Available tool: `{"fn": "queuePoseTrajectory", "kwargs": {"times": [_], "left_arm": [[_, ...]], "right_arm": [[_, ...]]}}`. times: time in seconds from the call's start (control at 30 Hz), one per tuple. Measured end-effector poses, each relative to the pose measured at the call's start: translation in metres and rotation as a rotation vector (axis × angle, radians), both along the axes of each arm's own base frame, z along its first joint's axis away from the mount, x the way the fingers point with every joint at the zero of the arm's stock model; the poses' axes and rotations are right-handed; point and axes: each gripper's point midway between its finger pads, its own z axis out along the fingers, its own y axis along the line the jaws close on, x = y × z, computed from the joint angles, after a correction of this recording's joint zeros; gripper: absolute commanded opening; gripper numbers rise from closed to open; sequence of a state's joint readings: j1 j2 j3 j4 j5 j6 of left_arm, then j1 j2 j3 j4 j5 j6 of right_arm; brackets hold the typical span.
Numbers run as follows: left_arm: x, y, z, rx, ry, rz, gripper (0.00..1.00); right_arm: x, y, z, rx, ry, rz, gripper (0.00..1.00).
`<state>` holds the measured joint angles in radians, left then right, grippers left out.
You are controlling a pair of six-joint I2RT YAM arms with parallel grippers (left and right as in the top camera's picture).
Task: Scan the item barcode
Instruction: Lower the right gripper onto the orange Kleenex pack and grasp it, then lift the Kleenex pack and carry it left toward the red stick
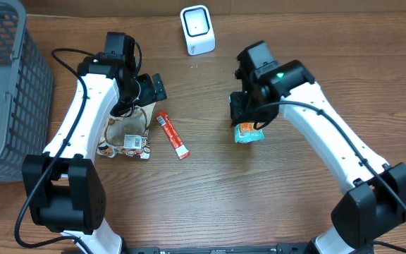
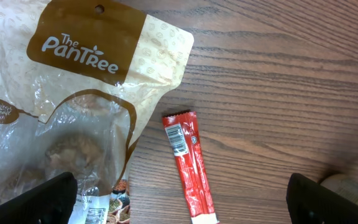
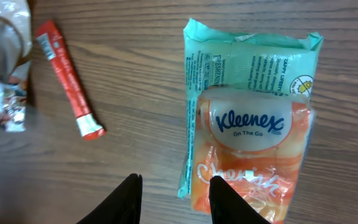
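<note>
Well above the Kleenex pack (image 3: pixel 247 124), right end effector (image 3: pixel 177 180) stands half-open, gripping nothing.

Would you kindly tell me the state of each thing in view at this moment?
Pack: lying flat, flap closed, label up.
Sachet: lying flat, barcode up.
Pouch: lying flat, window side up.
Scanner: upright, nothing held before it.
Basket: upright.
Left pincer: wide open, empty, above pouch and sachet.
Right pincer: open, above the pack.
</note>
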<state>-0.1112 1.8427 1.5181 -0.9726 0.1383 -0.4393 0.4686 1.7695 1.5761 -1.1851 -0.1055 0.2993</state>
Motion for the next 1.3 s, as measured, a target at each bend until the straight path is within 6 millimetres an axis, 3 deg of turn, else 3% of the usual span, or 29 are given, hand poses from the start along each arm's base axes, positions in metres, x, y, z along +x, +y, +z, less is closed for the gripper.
{"fn": "queuePoseTrajectory", "kwargs": {"times": [0.6, 1.0, 1.3], "left_arm": [[0.0, 0.0, 0.0, 0.0, 0.0, 0.0, 1.0], [0.0, 0.0, 0.0, 0.0, 0.0, 0.0, 0.99], [0.0, 0.0, 0.0, 0.0, 0.0, 0.0, 1.0]], "right_arm": [[-0.002, 0.006, 0.004, -0.29, -0.198, -0.076, 0.32], [0.005, -0.002, -0.021, -0.407, -0.193, -0.104, 0.33], [0.006, -0.007, -0.02, -0.435, -0.201, -0.113, 0.33]]}}
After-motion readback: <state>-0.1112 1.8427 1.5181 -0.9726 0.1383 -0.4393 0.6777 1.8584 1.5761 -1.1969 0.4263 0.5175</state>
